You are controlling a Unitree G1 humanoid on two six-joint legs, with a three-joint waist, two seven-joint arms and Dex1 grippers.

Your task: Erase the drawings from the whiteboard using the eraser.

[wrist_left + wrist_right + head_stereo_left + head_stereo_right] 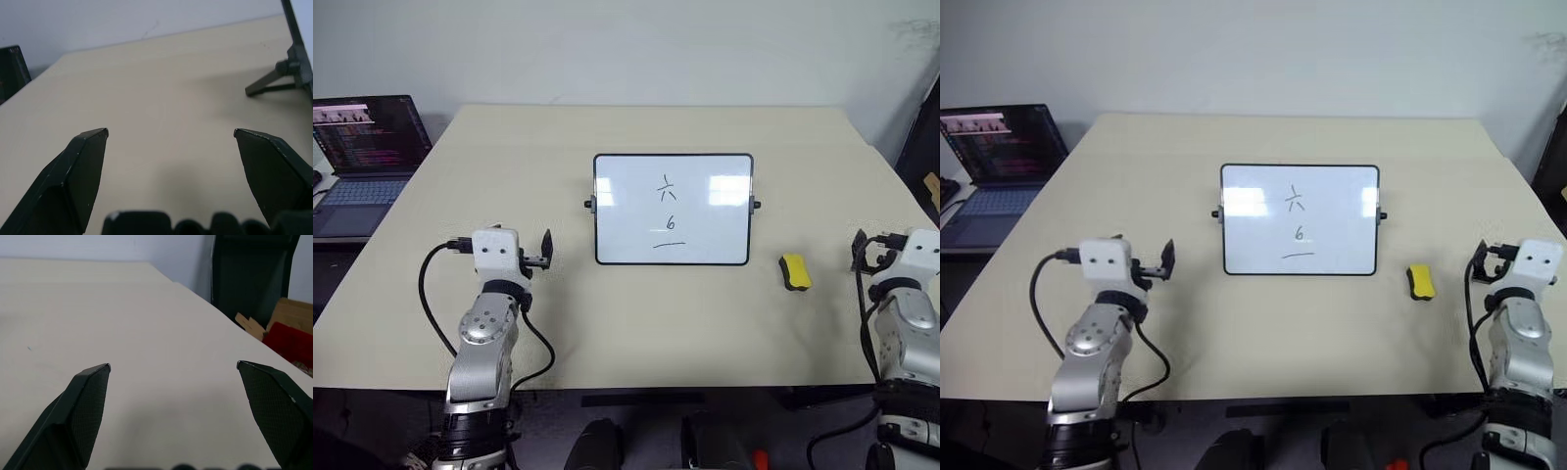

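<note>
1. A laptop (367, 147) is sitting at the far left, off the table's left edge, with its left side cut off by the picture's edge; the writing on its screen is too small to read.
2. The left gripper (170, 132) is hovering over the near left part of the table (636, 323), pointing level and toward the far side. Its two black fingers (80, 166) are standing wide apart with nothing between them.
3. The whiteboard (673, 209) is standing propped at the table's middle, its face turned toward the near edge and leaning back, its long axis running left to right. In the left wrist view one leg of its stand shows behind it; the rest of the board is cut off there.
4. The drawings (668, 215) are sitting in a top-to-bottom column at the board's centre: a character at the top, a "6" below it, a short underline at the bottom. The character is the Chinese numeral six.
5. The eraser (794, 271) is lying on the table just right of the board's near right corner, apart from it, with its long axis running near to far.
6. The right gripper (173, 366) is hovering over the table's near right edge, right of the eraser and apart from it, pointing level, far and slightly rightward. Its fingers (83, 406) are spread wide, grasping nothing.
</note>
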